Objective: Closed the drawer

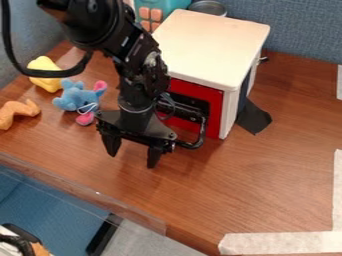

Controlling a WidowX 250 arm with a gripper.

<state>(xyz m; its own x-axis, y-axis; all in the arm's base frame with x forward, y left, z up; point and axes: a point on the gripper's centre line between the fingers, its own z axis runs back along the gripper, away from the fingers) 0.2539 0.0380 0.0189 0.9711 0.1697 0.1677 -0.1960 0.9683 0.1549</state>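
Note:
The gripper (132, 160) hangs low over the wooden table, in front and to the left of a white cabinet (207, 45). Its two fingers stand apart, open, with nothing seen between them. A red drawer front (212, 107) with a black middle part is set in the cabinet's front face. At its visible right side this front looks about level with the cabinet frame. The arm and a cable hide its left part, and whether the gripper touches it I cannot tell.
Left of the arm lie a blue and pink plush toy (79, 98), a yellow toy (45, 74) and an orange toy (17, 113). A black flap (254, 118) is beside the cabinet's right side. White tape (280, 243) marks the table's front right.

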